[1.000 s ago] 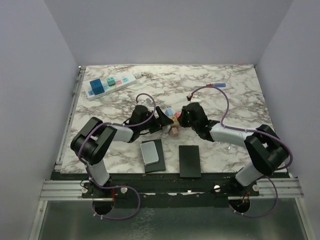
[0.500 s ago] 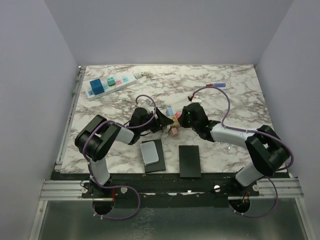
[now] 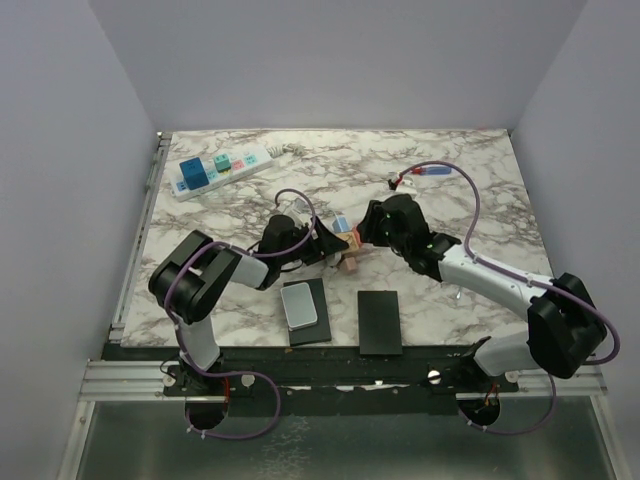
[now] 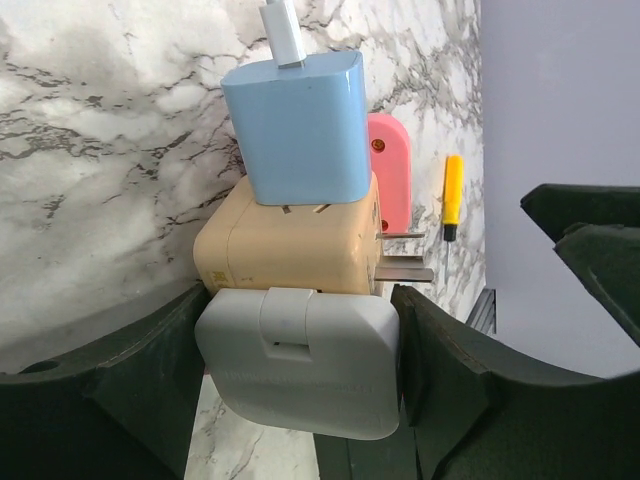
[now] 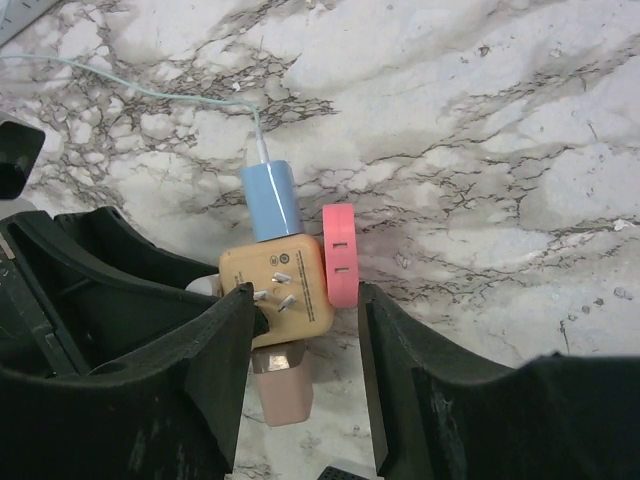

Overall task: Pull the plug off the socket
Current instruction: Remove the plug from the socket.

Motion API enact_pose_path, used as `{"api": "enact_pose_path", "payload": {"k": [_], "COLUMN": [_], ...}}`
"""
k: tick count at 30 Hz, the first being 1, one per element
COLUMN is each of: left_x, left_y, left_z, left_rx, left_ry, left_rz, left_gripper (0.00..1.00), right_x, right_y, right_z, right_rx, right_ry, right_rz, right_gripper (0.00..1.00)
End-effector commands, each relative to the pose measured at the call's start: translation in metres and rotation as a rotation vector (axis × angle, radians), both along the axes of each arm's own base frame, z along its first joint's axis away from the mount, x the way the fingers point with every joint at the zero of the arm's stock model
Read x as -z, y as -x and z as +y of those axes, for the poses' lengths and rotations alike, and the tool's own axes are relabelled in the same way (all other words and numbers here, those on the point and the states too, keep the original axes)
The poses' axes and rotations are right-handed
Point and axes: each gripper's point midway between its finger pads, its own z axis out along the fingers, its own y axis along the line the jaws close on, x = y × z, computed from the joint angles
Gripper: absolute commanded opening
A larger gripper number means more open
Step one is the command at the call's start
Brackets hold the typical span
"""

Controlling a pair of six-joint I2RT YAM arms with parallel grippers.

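A tan cube adapter (image 5: 285, 285) lies mid-table with several plugs stuck in it: a blue one (image 5: 270, 198), a pink one (image 5: 338, 255), a brownish one (image 5: 283, 390) and a white plug (image 4: 300, 360). My left gripper (image 4: 298, 340) is shut on the white plug, one finger against each of its sides. My right gripper (image 5: 305, 300) stands open above the cube, its fingers either side of the cube and the pink plug. The socket, a long white power strip (image 3: 222, 168), lies at the back left, away from both grippers (image 3: 322, 243) (image 3: 368, 232).
Two black pads lie near the front edge, one bare (image 3: 380, 322) and one carrying a grey tin (image 3: 300, 305). A thin pale cord (image 5: 150, 92) runs from the blue plug across the marble. A small yellow-handled tool (image 4: 453, 195) lies beyond the cube.
My left gripper has closed on the white plug. My right gripper has opened off the cube cluster, and its arm has swung outward to the right.
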Motion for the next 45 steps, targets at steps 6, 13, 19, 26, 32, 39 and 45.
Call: {"api": "enact_pose_path", "payload": {"k": [6,13,19,26,32,39,45], "left_x": [-0.081,-0.091,-0.101,-0.108,-0.108,-0.108,-0.109], "left_y": [0.010,0.006,0.008,0.012,0.014,0.014,0.015], "left_z": [-0.014,0.003,0.027,0.029,0.030,0.031,0.031], "left_rx": [0.170,0.206,0.216,0.211,0.205,0.196,0.194], "left_ry": [0.068,-0.179,-0.363,-0.345,-0.339,-0.333,-0.328], "left_rz": [-0.297,-0.343,-0.412,-0.443,-0.457,-0.462,-0.465], "left_gripper": [0.10,0.05,0.03,0.00,0.00,0.00,0.00], "right_x": [-0.021,-0.053,-0.066,-0.068,-0.057,-0.044,-0.025], "right_y": [0.006,0.014,0.015,0.009,0.003,0.006,0.007], "right_z": [-0.012,-0.005,0.004,0.024,0.034,0.031,0.031], "right_rx": [0.035,-0.005,-0.038,-0.072,-0.080,-0.063,-0.059], "right_ry": [0.022,-0.028,-0.039,-0.079,-0.057,-0.043,-0.020], "right_rz": [0.003,0.017,0.042,0.084,0.148,0.175,0.218], "right_gripper": [0.61,0.64,0.66,0.67,0.66,0.66,0.66]}}
